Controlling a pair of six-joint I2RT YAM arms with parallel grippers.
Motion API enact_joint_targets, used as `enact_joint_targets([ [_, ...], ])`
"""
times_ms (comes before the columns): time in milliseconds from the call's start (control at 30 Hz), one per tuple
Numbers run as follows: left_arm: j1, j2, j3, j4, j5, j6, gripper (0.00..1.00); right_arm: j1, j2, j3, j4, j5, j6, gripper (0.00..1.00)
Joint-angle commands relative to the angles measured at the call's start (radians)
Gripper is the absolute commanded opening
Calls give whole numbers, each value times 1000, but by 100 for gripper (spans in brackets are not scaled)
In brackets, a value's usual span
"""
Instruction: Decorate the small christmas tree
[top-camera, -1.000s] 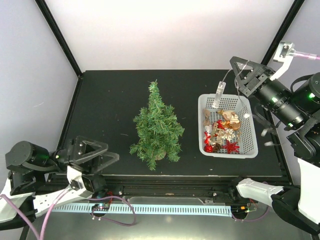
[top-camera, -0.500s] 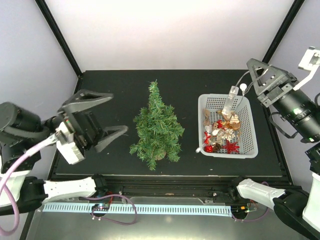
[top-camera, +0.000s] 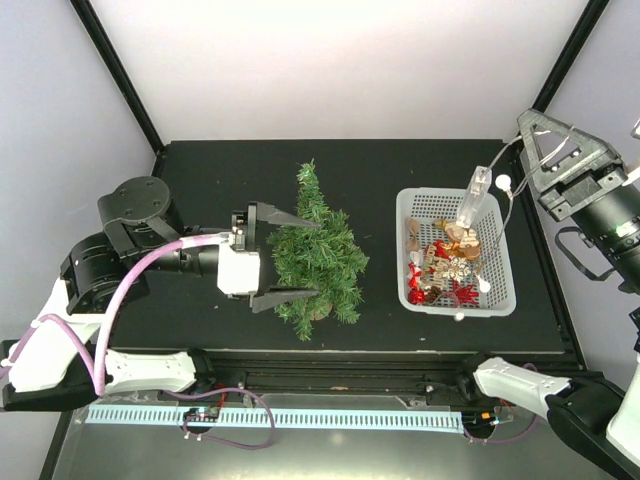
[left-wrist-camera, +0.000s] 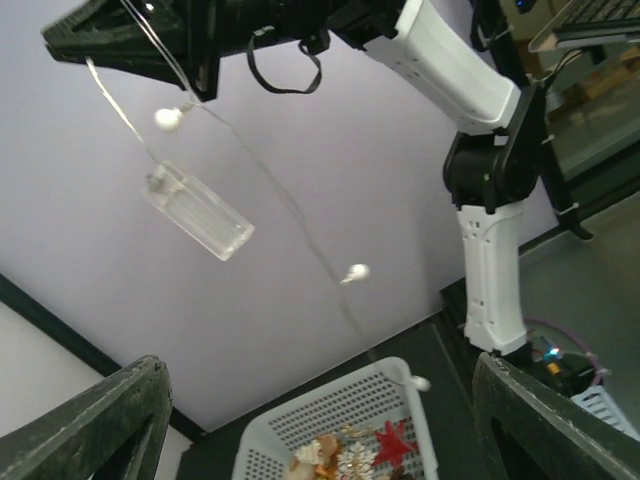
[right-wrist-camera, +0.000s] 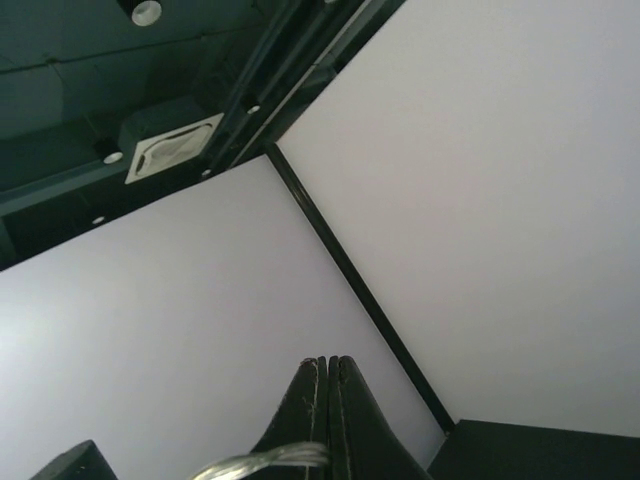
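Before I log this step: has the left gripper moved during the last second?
Yes. The left gripper swung from the table's near-left corner rightward, to high above the small christmas tree, jaws open.

Black table: tree, seemingly plastic basket

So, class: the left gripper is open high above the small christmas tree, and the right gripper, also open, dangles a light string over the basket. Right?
No: the right wrist view shows the right gripper shut on the light string. The left gripper is open high above the small christmas tree, the string over the basket.
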Motion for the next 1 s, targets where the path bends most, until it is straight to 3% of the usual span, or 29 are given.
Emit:
enact_joint_targets([
  [0,-2,21,-16,44,85,-97,82,6,14,48,102,-33,57,1],
  [433,-2,267,-40,75,158,-284,82,6,4,93,236,-22,158,1],
  [767,-33,441,-85,-8,361,-197,83,6,-4,96,315,-9,212,1],
  [967,-58,533,-143,97,416,-202,83,6,6,101,320,-1,221,1],
])
